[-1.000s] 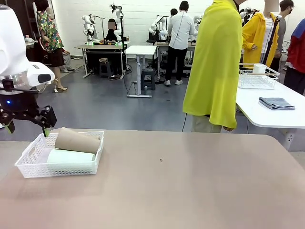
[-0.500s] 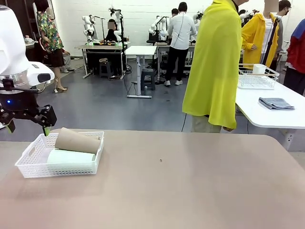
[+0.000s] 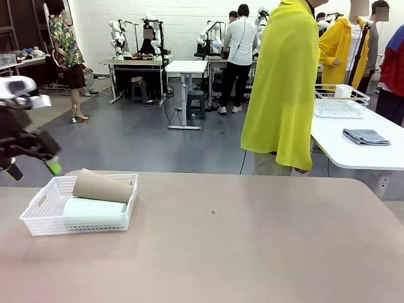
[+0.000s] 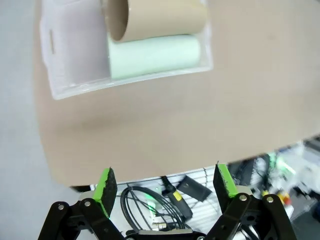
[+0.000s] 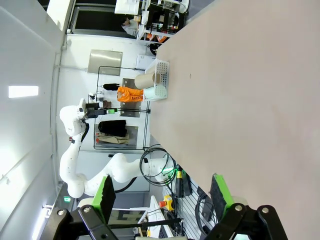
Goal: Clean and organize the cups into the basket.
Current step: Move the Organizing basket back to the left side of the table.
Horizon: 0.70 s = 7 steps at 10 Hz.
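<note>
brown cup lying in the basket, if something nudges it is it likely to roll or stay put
The brown cup lies on its side, propped partly on the mint green cup, so a nudge would probably shift it. The basket walls should stop it rolling far. Being tapered, it would likely curve rather than roll straight. It looks hollow and thin-walled, so probably light.

Basket is sitting on the table at its left side, two cups lying in it side by side: one toward the far wall, the other nearer the robot. Person is standing behind the table's far edge, right of centre.
</note>
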Each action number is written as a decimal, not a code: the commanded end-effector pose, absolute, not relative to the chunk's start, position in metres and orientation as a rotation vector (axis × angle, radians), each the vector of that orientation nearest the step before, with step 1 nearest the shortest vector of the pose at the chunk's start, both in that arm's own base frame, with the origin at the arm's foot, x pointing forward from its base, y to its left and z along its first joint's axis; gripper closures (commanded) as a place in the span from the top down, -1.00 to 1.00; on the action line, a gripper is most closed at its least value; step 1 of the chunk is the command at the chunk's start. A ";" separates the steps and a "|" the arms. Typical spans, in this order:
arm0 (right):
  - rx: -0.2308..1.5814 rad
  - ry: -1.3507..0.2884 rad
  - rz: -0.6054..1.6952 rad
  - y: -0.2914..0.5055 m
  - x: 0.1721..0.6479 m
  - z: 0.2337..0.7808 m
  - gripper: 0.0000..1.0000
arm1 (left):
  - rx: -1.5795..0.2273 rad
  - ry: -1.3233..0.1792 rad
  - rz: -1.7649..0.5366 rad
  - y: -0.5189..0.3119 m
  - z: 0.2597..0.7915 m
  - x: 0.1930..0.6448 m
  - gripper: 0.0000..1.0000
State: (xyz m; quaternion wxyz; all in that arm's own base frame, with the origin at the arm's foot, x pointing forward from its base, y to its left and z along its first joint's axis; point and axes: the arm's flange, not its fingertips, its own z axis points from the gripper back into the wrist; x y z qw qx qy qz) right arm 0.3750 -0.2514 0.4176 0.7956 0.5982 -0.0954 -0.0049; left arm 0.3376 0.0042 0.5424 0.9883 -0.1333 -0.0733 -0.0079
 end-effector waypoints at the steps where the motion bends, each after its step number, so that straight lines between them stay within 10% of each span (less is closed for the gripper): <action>1: 1.274 -0.203 -0.008 -0.249 0.372 0.418 1.00 | -0.725 0.020 -0.123 0.061 0.545 0.327 0.99; 7: 1.274 -0.203 -0.008 -0.249 0.372 0.418 1.00 | -1.087 -0.193 -0.017 0.226 0.536 0.291 0.99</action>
